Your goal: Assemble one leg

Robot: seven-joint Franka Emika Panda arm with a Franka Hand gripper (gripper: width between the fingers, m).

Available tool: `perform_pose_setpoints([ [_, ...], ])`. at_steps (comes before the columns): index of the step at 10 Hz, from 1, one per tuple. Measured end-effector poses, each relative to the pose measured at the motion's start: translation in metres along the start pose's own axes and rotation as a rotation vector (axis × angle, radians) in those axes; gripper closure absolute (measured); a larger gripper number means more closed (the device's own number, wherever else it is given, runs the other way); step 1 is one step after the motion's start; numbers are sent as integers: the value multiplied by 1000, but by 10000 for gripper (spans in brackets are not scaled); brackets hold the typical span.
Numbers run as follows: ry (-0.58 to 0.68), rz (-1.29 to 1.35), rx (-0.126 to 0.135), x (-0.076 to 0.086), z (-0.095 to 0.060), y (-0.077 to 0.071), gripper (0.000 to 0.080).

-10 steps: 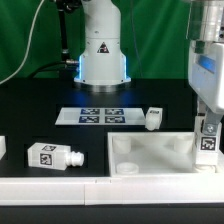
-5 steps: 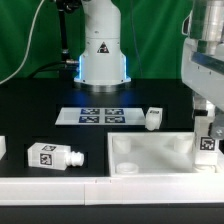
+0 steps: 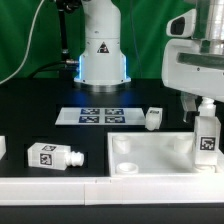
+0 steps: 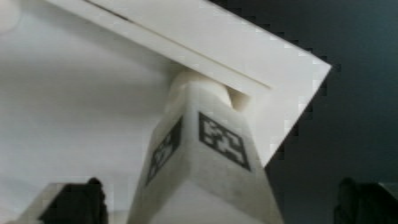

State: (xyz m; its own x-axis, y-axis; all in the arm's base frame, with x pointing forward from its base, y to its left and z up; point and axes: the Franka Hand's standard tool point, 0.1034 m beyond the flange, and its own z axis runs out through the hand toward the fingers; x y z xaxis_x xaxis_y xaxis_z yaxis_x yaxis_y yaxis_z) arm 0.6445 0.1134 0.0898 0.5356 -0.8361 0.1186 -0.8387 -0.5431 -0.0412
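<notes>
So the white two-finger claw on the arm is up above the right end of the table in the exterior view, jaws spread wide and not holding anything. In the wrist view you can see the two dark fingertips standing well apart on either side of the part, with clear gaps, so nothing's pinched.

Right under the claw is the leg, a small white plastic bottle-shaped peg with a blocky body and a black-and-white square tag on its face. It's standing upright with the narrow round end pointing up, planted at the near right corner of the big white square tray-like tabletop. The wrist view shows its other end going down against the tabletop's corner, right next to the raised rim. Can't tell how far in it's seated.

Another white tagged peg just like it is lying on its side on the black table, over at the exterior view's left. A third one lies on its side just behind the tabletop, near the flat white marker board with its row of tags. The arm's white base is at the back, in front of a green backdrop.
</notes>
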Motion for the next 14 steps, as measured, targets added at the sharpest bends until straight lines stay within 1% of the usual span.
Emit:
perform_pose_setpoints([
  [1,-9,-100,13,4,-1,0,150],
  [2,-33,-196,37,14,-3,3,150],
  [3,-52,-257,33,19,-1,6,150],
  [4,-49,-288,20,12,1,4,150],
  [5,-46,-366,20,10,2,3,150],
  [8,-46,-564,11,17,1,7,150],
  [9,-76,-604,12,26,-2,8,150],
  [10,-89,-595,32,32,-2,8,150],
  [11,-84,-614,21,31,-1,9,150],
  [12,-84,-611,21,31,-1,9,150],
  [13,-84,-610,21,32,0,9,281],
  [14,-84,-609,20,32,0,10,432],
])
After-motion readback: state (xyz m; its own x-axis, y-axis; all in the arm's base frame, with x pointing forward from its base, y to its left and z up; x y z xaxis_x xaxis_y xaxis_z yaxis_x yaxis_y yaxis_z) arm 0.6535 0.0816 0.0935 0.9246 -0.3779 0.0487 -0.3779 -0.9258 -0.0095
